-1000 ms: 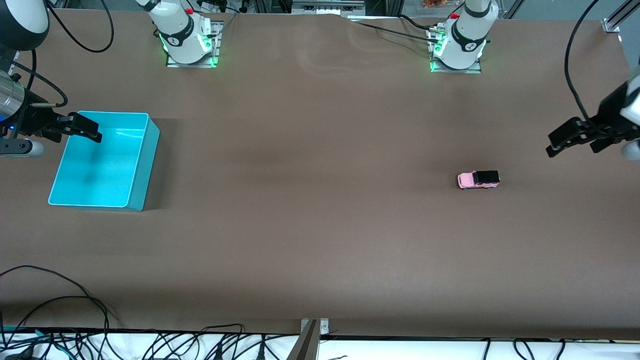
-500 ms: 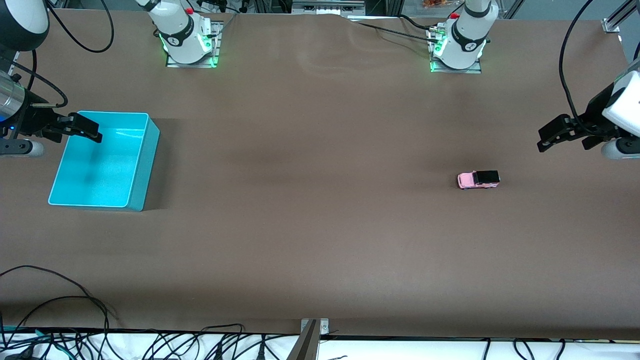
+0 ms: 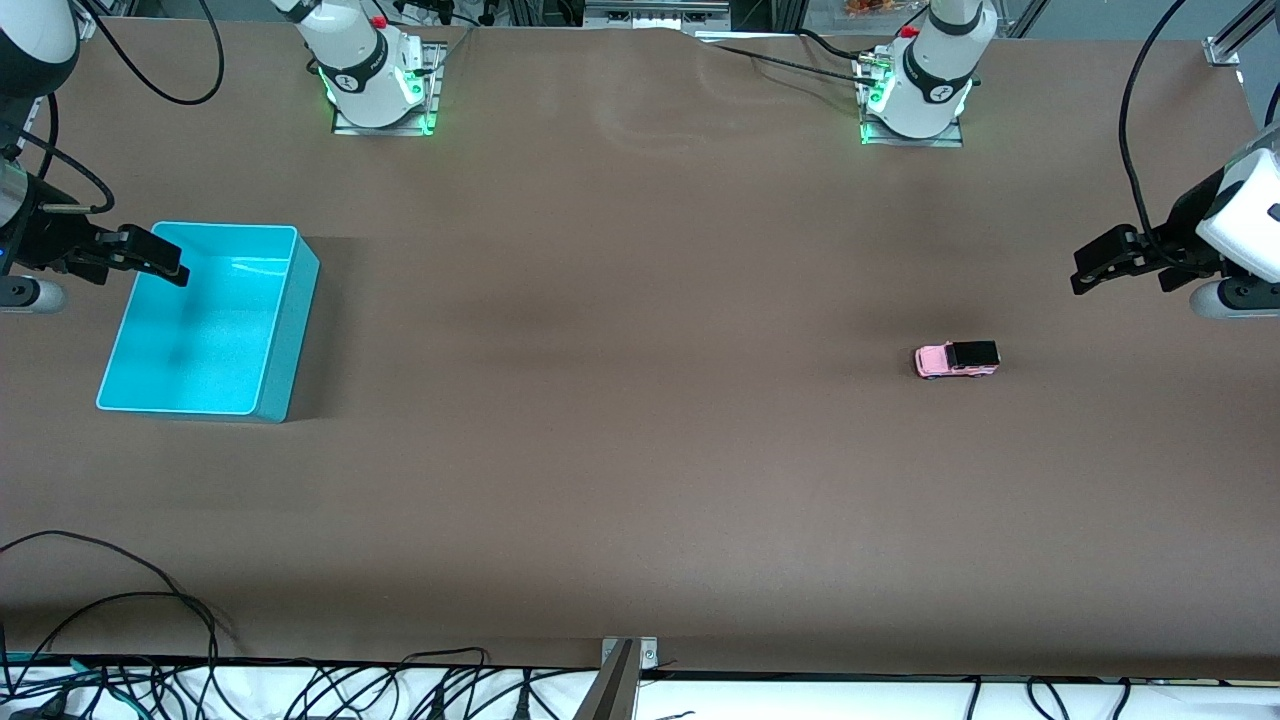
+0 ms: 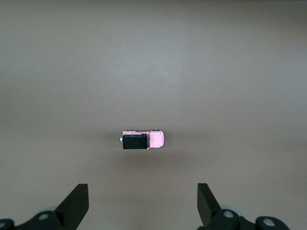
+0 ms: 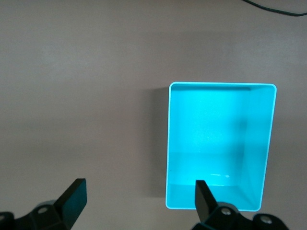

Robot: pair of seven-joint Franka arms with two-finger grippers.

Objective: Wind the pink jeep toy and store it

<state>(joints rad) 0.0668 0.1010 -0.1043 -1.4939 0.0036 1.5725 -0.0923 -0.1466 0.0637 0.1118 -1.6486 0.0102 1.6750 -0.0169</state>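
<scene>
Both of my jaws stand spread wide and grasp nothing. My left gripper [image 3: 1090, 272] hangs in the air over bare table at the left arm's end, and in my left wrist view its two fingers [image 4: 76, 203] frame the pink jeep toy [image 4: 142, 140] with plenty of table between them and it. My right gripper [image 3: 150, 258] hangs over the rim of the turquoise bin [image 3: 290, 330] at the right arm's end, and I judge that arm to be waiting there.

As for progress, I judge that nothing of the task is done yet. The pink jeep toy [image 3: 957, 359] sits on its wheels on the brown table [image 3: 640, 450], toward the left arm's end and well apart from the bin. The bin's inside [image 5: 216, 139] shows only its own turquoise floor.

So all of it is left: I have to bring my left gripper down around the jeep, wind it, which I take to mean drawing it along the table on its wheels, then carry it the length of the table and set it in the bin. The toy is tiny, so the grasp will need care.
</scene>
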